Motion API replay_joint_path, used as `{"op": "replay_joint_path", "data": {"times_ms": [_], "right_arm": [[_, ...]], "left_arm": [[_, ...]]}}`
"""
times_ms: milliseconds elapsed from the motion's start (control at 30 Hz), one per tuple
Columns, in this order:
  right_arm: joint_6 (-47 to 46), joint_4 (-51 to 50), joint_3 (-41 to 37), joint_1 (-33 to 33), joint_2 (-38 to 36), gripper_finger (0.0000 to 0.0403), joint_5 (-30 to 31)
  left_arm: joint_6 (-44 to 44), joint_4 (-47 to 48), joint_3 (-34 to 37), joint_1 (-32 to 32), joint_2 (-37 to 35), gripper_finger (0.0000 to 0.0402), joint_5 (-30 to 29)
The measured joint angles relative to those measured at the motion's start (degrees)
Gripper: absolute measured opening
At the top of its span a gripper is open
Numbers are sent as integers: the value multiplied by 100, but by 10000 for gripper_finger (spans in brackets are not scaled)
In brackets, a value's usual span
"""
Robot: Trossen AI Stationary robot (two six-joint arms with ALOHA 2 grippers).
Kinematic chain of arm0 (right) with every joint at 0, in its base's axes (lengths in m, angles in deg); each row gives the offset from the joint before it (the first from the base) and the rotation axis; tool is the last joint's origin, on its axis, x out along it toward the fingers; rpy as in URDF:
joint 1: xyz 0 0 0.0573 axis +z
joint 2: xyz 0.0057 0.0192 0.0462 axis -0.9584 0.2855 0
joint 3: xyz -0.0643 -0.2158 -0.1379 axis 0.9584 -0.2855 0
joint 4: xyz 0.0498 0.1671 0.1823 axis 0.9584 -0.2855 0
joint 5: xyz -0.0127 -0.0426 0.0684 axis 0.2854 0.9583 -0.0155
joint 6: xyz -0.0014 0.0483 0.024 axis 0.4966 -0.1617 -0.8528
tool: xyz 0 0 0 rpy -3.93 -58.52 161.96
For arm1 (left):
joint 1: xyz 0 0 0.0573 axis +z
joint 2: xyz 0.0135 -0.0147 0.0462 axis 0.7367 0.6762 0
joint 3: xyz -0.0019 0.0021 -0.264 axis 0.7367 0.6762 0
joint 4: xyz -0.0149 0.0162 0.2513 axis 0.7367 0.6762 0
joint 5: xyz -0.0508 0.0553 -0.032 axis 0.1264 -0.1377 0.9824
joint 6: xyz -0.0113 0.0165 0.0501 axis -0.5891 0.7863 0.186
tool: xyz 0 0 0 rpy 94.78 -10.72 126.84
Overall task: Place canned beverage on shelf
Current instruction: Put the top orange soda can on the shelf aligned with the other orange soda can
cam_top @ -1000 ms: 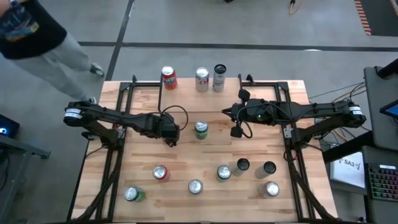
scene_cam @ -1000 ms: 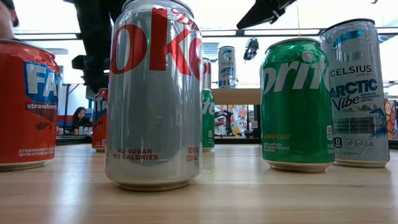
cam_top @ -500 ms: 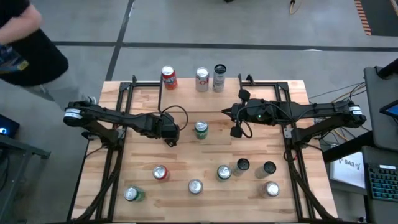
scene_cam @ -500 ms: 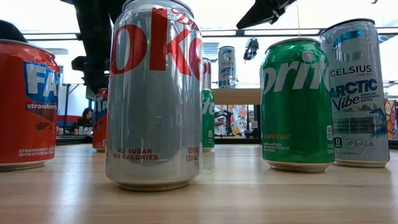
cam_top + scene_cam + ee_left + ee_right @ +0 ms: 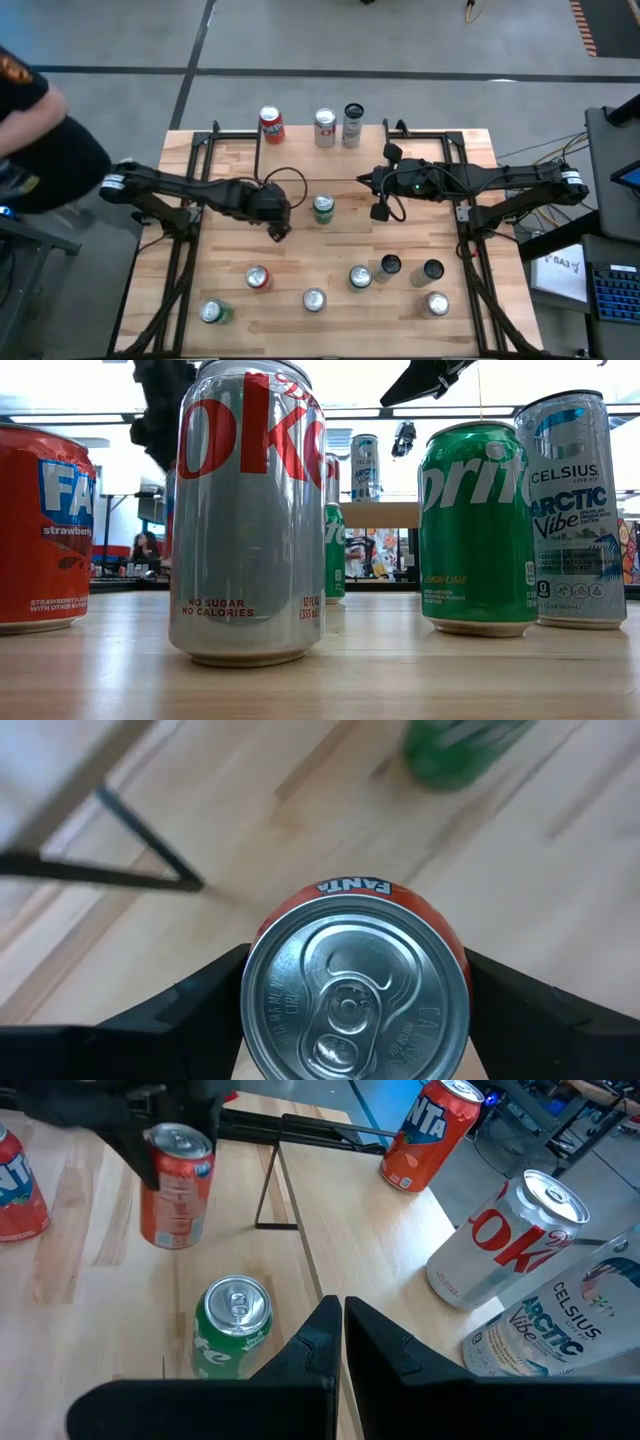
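Observation:
A red Fanta can [image 5: 178, 1190] hangs clear of the table with my left gripper [image 5: 278, 222] shut on it, left of the table's middle. The shelf [image 5: 370, 1230], a light-wood board on thin black legs, stands toward the far edge. On its board are a Fanta can [image 5: 271, 125], a Coke can [image 5: 325, 128] and a Celsius can [image 5: 352, 125]. A green can [image 5: 322, 208] stands upright between my two grippers. My right gripper [image 5: 380, 205] hovers shut right of it, holding nothing. My left gripper pinches the Fanta can between its two fingers [image 5: 205, 1005], one on each side of the can's upper wall [image 5: 452, 942] just below the rim. The fingers come from above, slanting steeply down. The can hangs upright, lifted clear of the table.
Several more cans stand on the near half of the table, among them a red one [image 5: 258, 278], a green one [image 5: 212, 312] and a silver one [image 5: 314, 299]. A person [image 5: 30, 130] stands at the table's left side. Black frame bars [image 5: 190, 230] run along both side edges.
My left gripper has risen with the Fanta can, which stood on the table and now hangs clear of it, still upright. The person at the left has shifted. My right arm has kept still.

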Motion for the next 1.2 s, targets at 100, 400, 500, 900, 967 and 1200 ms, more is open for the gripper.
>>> {"op": "replay_joint_path", "data": {"times_ms": [100, 400, 500, 900, 967, 1200], "right_arm": [[0, 0, 0, 0, 0, 9, -1], [13, 0, 0, -2, 0, 9, 1], [28, -25, 9, -4, 0, 9, 0], [-63, -144, 33, -2, 0, 9, -1], [-66, -183, 33, -2, 0, 9, -1], [-154, -236, 35, -2, -1, 9, -3]], "left_arm": [[174, 41, -316, -46, -5, 292, -32], [613, 266, -1161, -109, -5, 292, -96], [753, 461, -1558, -95, -5, 292, -102], [1525, 596, -2705, 552, -14, 291, -208], [1651, 667, -2815, 727, -14, 291, -208], [1769, 929, -3062, 1189, -14, 291, -203]]}}
